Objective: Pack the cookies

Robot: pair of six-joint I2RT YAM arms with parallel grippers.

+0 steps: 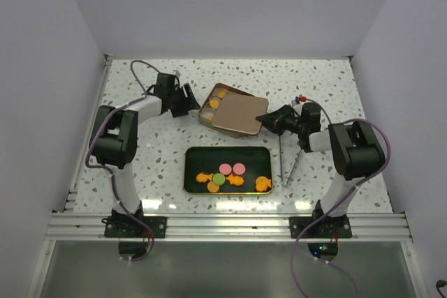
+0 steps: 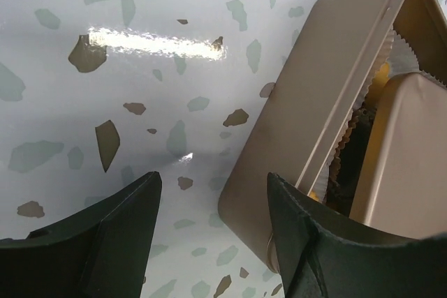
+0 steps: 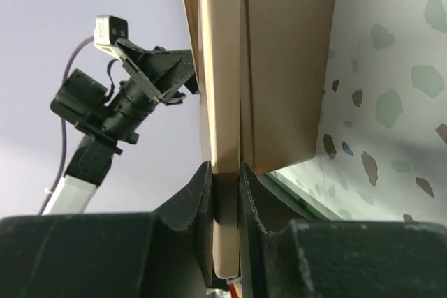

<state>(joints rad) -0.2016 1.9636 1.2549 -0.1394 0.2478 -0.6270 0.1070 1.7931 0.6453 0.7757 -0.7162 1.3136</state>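
Most of the cookies (image 1: 225, 168) lie in a black tray (image 1: 192, 153) at the near middle of the table (image 1: 335, 82). They sit along its near half: several orange ones, two pink rounds side by side and one green round among the orange. A few more orange cookies show in the far left corner of a gold tin (image 1: 204, 122) just beyond the tray.

A gold lid (image 1: 237, 115) lies tilted across the tin. It covers most of it and leaves the far left corner uncovered. In the left wrist view the tin (image 2: 300, 123) shows the frilled edges of paper cups (image 2: 401, 54) between its wall and the lid (image 2: 405, 165), with a bit of orange-yellow below them.

The right gripper (image 1: 264, 119) reaches in from the right and is clamped on the lid's right edge. Its wrist view shows both fingers pressed tight on the thin rim of the lid (image 3: 222, 102), at the gripper (image 3: 225, 172).

The left gripper (image 1: 190, 100) sits just left of the tin with its fingers apart, holding nothing. In its own view the gripper (image 2: 213, 186) hangs over bare table (image 2: 140, 102), with the right finger close to the tin's corner.

Two thin sticks (image 1: 280, 162) lie on the table right of the tray, near the right arm.
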